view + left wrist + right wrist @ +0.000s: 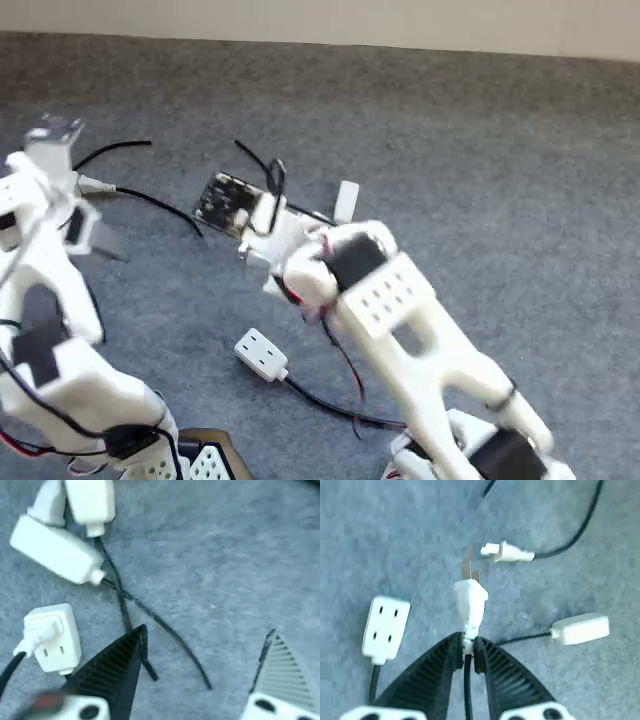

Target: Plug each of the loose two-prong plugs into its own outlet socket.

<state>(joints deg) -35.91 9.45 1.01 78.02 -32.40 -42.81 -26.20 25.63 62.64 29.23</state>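
Note:
My right gripper (468, 639) is shut on the cord end of a white two-prong plug (470, 600), holding it above the carpet with its prongs pointing away from me. Beside it lies a white outlet block (385, 627) with free slots, also seen in the high view as the outlet block (260, 355). A second loose plug (507, 553) lies beyond the held one. My left gripper (207, 630) hangs open over a black cable (150, 617), with nothing between its fingers. Near its black finger (117, 662) sits a white socket (55, 640) with a white plug (40, 630) in it.
Two more white blocks (55, 550) (90, 500) on black cords lie past the left gripper. Another white cord end (580, 629) rests by the right gripper. Black cables (150, 200) trail over the grey carpet. The right arm (400, 320) spans the middle of the table.

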